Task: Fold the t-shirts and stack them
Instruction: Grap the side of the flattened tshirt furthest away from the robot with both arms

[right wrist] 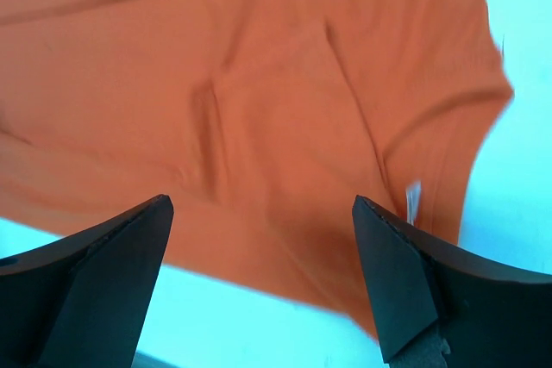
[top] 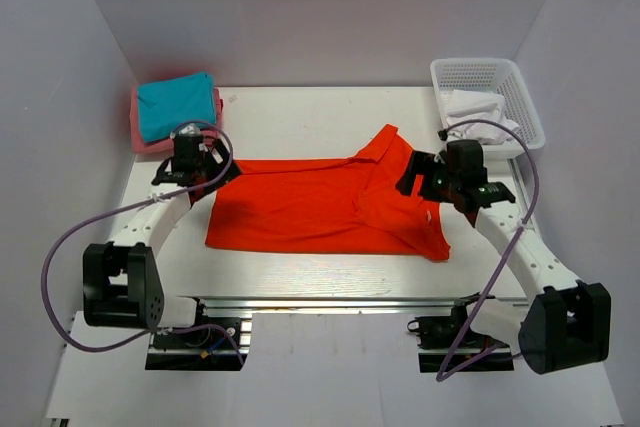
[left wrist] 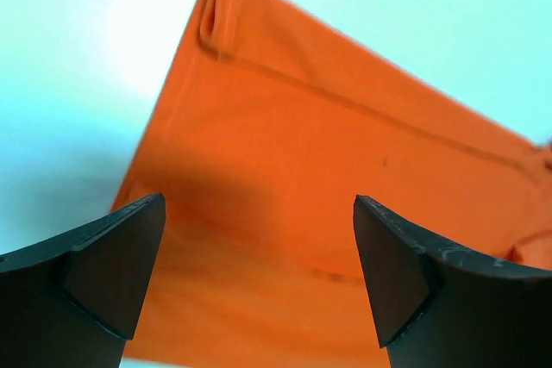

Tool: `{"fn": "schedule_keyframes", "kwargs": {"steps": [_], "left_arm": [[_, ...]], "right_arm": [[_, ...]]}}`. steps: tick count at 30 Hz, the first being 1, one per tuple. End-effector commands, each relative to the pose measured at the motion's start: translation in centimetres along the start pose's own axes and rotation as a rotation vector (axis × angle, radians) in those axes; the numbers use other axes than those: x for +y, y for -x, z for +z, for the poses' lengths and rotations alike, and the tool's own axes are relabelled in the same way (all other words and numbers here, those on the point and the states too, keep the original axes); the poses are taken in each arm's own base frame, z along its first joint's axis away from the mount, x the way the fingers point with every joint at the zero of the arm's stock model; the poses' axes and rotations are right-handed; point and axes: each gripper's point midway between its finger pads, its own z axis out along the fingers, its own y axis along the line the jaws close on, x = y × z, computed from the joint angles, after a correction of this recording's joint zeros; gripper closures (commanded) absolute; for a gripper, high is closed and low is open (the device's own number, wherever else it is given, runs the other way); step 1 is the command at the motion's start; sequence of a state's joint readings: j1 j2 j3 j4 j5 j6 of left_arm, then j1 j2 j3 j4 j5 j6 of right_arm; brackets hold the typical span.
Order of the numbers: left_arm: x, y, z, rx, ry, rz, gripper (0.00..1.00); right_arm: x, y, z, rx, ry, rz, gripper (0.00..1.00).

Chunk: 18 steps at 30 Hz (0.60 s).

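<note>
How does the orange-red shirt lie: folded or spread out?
Partly folded: the orange-red shirt lies folded lengthwise across the table, one sleeve out, creased near the collar.

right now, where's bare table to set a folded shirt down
Bare table runs along the far edge between the teal shirt and the basket, and as a strip between the orange shirt and the near edge. Crowded: the middle, with the orange shirt, left hand and right hand, and both far corners.

One orange shirt (top: 310,212); one teal shirt (top: 176,105); one pink shirt (top: 148,144); one basket (top: 478,65).
</note>
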State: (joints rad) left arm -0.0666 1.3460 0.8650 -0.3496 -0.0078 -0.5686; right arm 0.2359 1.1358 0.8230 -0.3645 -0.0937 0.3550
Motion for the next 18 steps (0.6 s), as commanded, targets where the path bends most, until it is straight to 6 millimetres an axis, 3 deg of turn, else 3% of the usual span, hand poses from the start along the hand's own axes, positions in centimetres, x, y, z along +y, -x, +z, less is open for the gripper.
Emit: {"fn": "schedule_keyframes", "kwargs": {"steps": [1, 2, 9, 11, 12, 18], "left_arm": [[0.4, 2.4, 2.1, -0.025, 0.063, 0.023, 0.0], [0.6, 2.7, 2.7, -0.025, 0.081, 0.033, 0.0], [0.5, 3.3, 7.0, 0.01, 0.112, 0.064, 0.07], [0.4, 3.8, 7.6, 0.005, 0.12, 0.064, 0.1], [0.9, 3.0, 8.4, 0.032, 0.135, 0.066, 0.12], [0.7, 3.0, 10.3, 0.05, 0.135, 0.066, 0.22]], "right_arm": [[1.0, 3.0, 1.5, -0.066, 0.048, -0.03, 0.1], [1.5, 4.2, 1.8, -0.083, 0.058, -0.029, 0.1], [2.8, 6.2, 4.5, -0.048, 0.1, -0.009, 0.1], [2.6, 5.8, 5.3, -0.015, 0.096, 0.0, 0.1], [2.6, 5.5, 5.5, -0.002, 0.094, -0.001, 0.1], [2.3, 6.0, 6.2, 0.004, 0.077, -0.003, 0.1]]}}
